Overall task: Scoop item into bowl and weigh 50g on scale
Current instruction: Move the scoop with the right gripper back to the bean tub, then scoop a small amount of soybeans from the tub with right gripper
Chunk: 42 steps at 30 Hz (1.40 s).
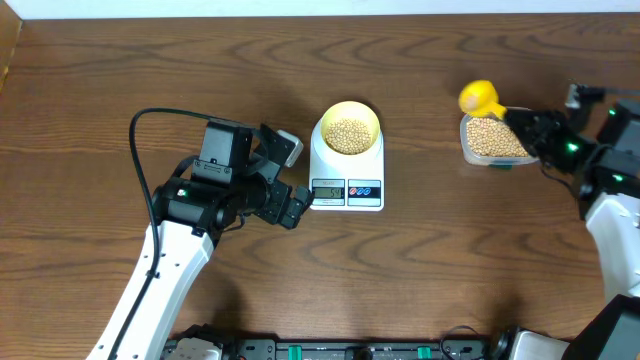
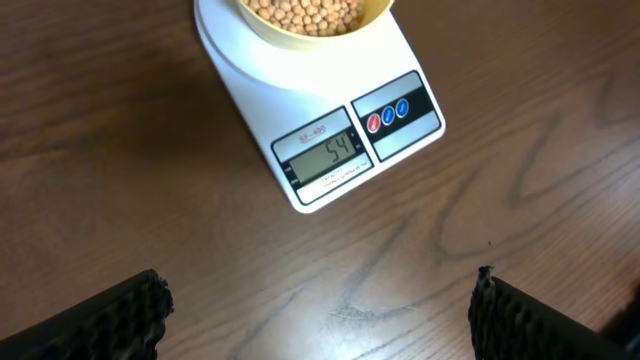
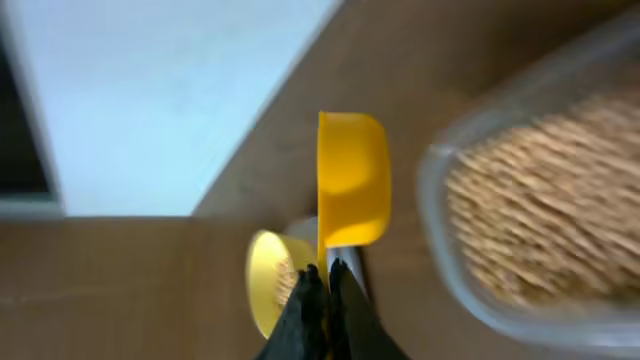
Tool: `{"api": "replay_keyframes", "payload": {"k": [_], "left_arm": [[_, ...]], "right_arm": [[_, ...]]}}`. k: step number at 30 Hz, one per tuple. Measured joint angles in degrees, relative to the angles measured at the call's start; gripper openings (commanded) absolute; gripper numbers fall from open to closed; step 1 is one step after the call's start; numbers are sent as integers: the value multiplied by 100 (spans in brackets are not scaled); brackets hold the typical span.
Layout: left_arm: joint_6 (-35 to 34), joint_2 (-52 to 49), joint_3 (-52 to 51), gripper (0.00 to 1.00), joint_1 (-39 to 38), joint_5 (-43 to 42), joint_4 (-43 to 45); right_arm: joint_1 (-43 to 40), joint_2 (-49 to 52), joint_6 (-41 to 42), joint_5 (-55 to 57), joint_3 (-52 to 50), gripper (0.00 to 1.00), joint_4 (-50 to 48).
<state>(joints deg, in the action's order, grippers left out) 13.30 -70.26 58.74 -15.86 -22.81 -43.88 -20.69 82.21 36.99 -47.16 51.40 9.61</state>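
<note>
"Why is the left gripper [image 1: 291,178] gaping wide at the scale's [image 1: 372,172] nine o'clock?"

"Probably so its camera can read the display: 54. The bowl [image 1: 349,105] of beans [image 1: 348,135] sits on top."

"And the right gripper [image 3: 326,290]?"

"It pinches the scoop [image 3: 350,180] by the tub [image 1: 495,140], at three o'clock."

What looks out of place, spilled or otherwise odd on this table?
No beans lie spilled; they sit in the bowl and the clear tub. The odd point is the scale's display: it appears to read 54, over the 50 g target. The right tool holds the yellow scoop beside the tub.
</note>
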Motion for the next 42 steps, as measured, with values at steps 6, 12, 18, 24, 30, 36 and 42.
{"api": "replay_keyframes", "payload": {"k": [6,12,18,24,30,36,42], "left_arm": [[0,0,0,98,0,-2,-4],[0,0,0,98,0,0,-2],[0,-4,0,98,0,0,-2],[0,-4,0,98,0,-2,-2],[0,-4,0,98,0,0,-2],[0,-4,0,98,0,0,-2],[0,-4,0,98,0,-2,-2]], "right_arm": [[-562,-33,-1355,48,-7,2,776],[-566,-728,-2618,977,-7,1,1572],[-175,-1102,-4138,2424,-4,1,2205],[717,-1104,-4992,3720,-4,1,1867],[1025,-1104,-5158,4232,-4,1,1504],[1316,-1104,-5615,4819,-4,1,1320],[1467,-1102,-4572,3786,-33,1,232]]}}
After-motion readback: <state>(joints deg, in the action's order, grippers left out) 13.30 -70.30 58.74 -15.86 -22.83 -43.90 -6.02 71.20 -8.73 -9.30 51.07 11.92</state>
